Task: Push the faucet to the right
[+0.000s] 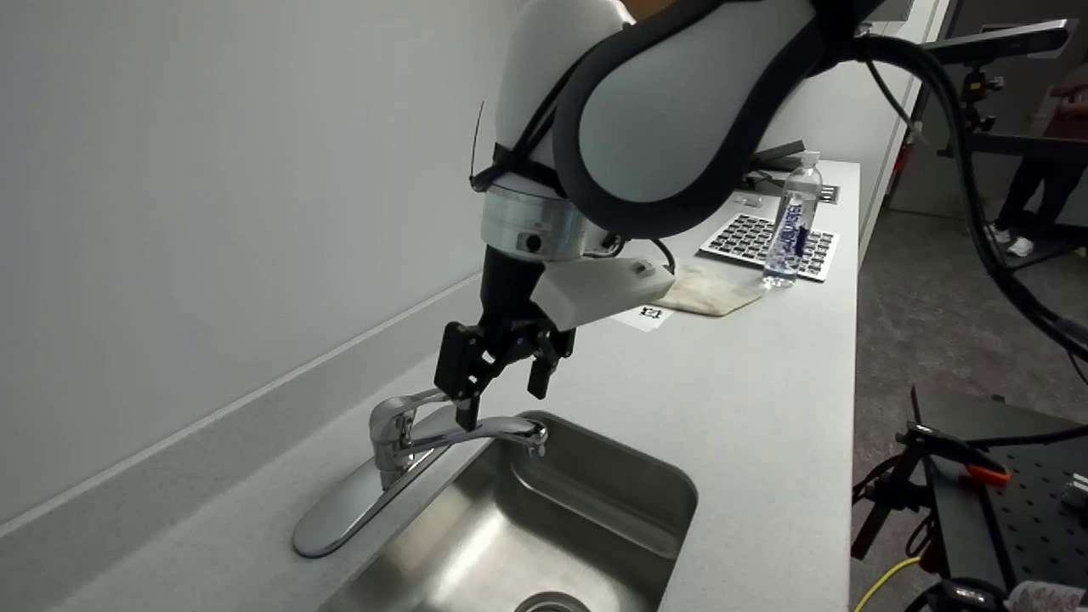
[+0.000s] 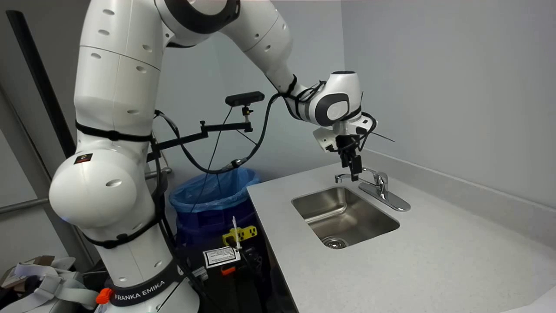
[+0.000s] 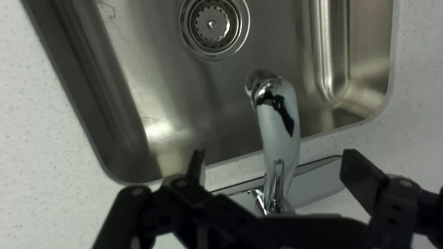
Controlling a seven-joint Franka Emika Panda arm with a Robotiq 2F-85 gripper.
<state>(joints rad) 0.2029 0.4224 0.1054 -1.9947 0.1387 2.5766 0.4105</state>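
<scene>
I'm counting 1 white jointed arm with black bands (image 2: 117,95), stretched out over 1 pale grey speckled countertop (image 1: 765,425). On its end: 1 black two-fingered gripper (image 1: 503,403), pointing down. Both fingers spread well apart.

1 shiny chrome faucet (image 1: 438,439): 1 long thin curved spout, 1 short lever on top, 1 oblong chrome base plate (image 1: 336,510). It stands on the counter strip between the plain grey wall (image 1: 212,212) and 1 rectangular brushed-steel sink basin (image 1: 510,544). Spout tip is out over the basin. 1 round steel strainer (image 3: 211,26) in the basin floor.

Wrist view: spout shows between the 2 fingers, visible gap each side. In an exterior view 1 fingertip overlaps the spout and the gripper hides the lever's end. Touching or not, can't tell.

Farther along the counter: 1 clear plastic bottle with blue lettering (image 1: 792,221), 1 white calibration board with a black checkerboard pattern. Bottle on it or just beside, can't tell. Near those, 1 off-white cloth-like flat piece (image 1: 701,289) and 1 white paper with black print (image 1: 650,316), partly hidden.

Off the counter's edge: 1 dark blue bin with a light blue liner (image 2: 200,224), 1 yellow outlet block (image 2: 248,232). 1 person in dark trousers (image 1: 1044,183), partly in view.
</scene>
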